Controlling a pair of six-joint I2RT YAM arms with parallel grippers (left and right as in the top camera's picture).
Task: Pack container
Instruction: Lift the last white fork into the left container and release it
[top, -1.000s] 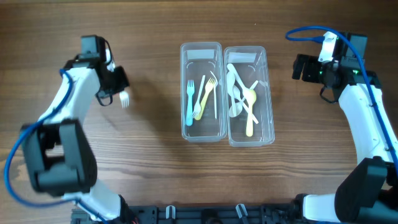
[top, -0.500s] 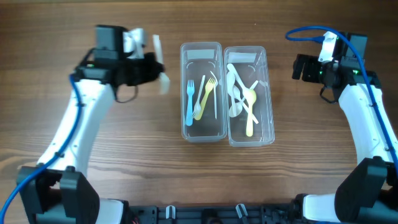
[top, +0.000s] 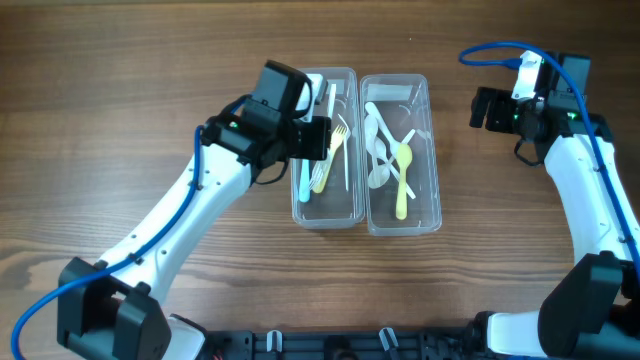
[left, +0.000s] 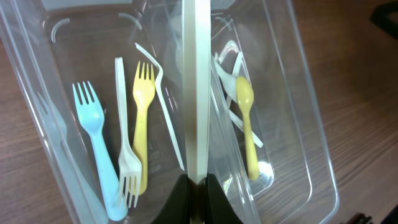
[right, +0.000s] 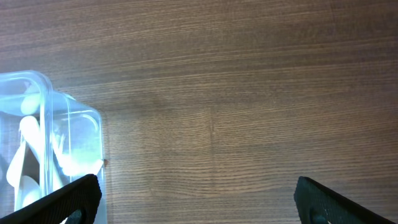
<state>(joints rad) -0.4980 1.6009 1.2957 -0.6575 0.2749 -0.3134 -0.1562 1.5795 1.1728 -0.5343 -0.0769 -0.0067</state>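
Two clear plastic containers stand side by side at the table's middle. The left container (top: 296, 190) holds a blue fork (left: 93, 143), a yellow fork (left: 143, 118) and white forks (left: 124, 149). The right container (top: 436, 190) holds white spoons and a yellow spoon (left: 247, 124). My left gripper (top: 318, 128) is shut on the handle of a white plastic utensil (left: 196, 93) and holds it over the left container; its head is hidden. My right gripper (top: 485, 108) is open and empty over bare table to the right of the containers; the right container's corner (right: 43, 143) shows there.
The wooden table (top: 150, 60) surrounds the containers. A blue cable (top: 495, 50) loops off the right arm at the back right. The left arm reaches diagonally from the front left across the table.
My left gripper has carried the white utensil from the far left of the table rightward to above the left container. The right arm has not moved.
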